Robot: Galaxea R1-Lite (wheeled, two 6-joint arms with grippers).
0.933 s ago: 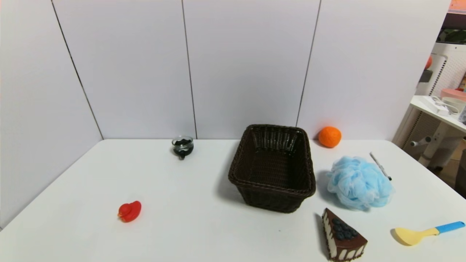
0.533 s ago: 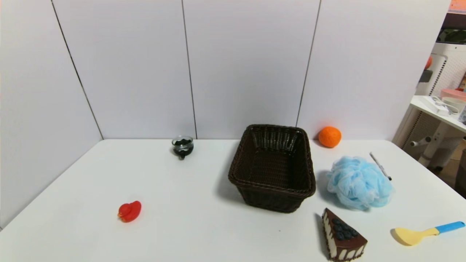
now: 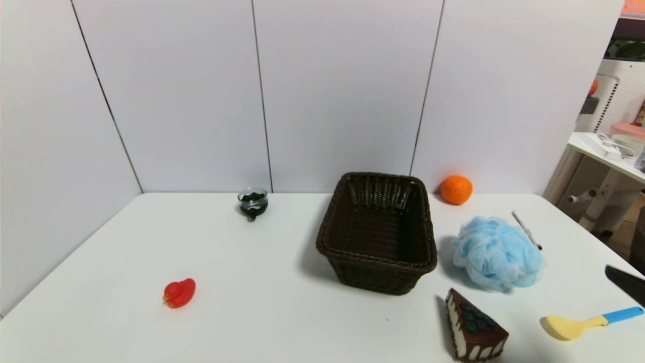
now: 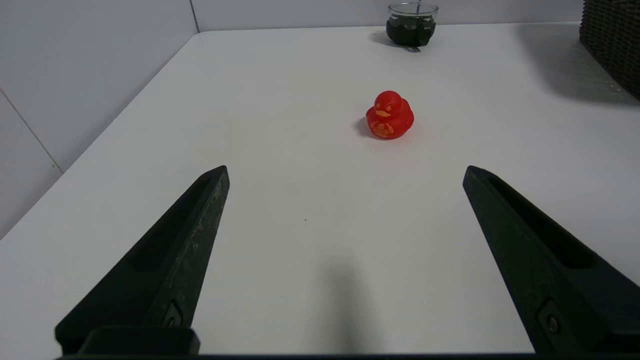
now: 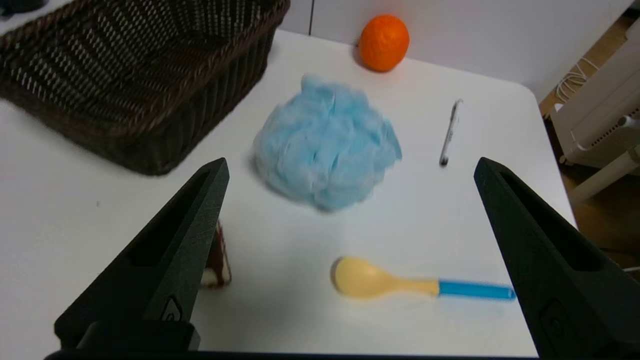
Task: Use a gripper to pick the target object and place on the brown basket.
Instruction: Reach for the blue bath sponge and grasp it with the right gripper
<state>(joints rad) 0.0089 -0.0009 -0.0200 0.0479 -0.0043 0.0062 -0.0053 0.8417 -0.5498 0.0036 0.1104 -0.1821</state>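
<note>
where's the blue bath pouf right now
In the head view the blue bath pouf sits on the table's right side, just right of the brown basket, with the cake slice in front of it.

brightness: bright and even across the white table [image 3: 252, 262] and wall panels.
light source: overhead, slightly from the right, judged from shadows falling leftward.
shadows: soft dark patch left of the brown basket [image 3: 378, 232]; smaller soft ones left of the target object [image 3: 496, 252], cake slice [image 3: 473, 327] and spoon [image 3: 589, 322]; faint vertical streak between the left gripper [image 4: 345, 172] fingers.
glare: none marked; mild sheen on the glass jar [image 4: 412, 22].
blur: basket and spoon softened in the right wrist view; right gripper [image 5: 350, 167] fingers sharp.
distortion: wall seams bowed toward head-view edges.
</note>
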